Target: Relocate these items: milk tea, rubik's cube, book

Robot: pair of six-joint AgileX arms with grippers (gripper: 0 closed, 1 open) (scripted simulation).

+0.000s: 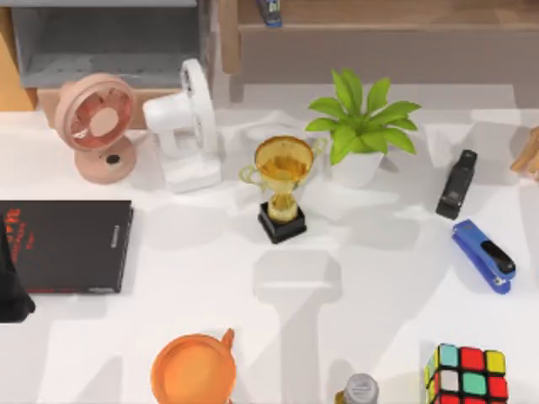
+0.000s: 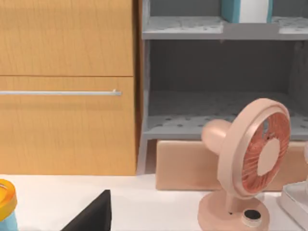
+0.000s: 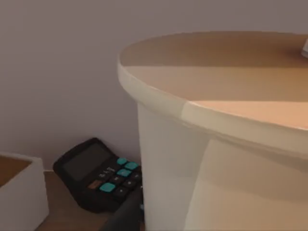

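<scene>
Right tool: grip impossible to tell, hovering against tall cream milk tea cup (image 3: 202, 144); black-edged multicoloured rubik's cube (image 1: 467, 374) lying near-right on white counter (image 1: 379, 278), closest to right arm.

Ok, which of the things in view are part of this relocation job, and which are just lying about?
Job items:
rubik's cube, near right corner of the table
teal book, upright on the upper grey shelf
cream cup, probably the milk tea, seen close from the right wrist

Lying about:
black book
pink fan
white fan
trophy
plant
black stapler
blue stapler
orange cup
calculator
</scene>
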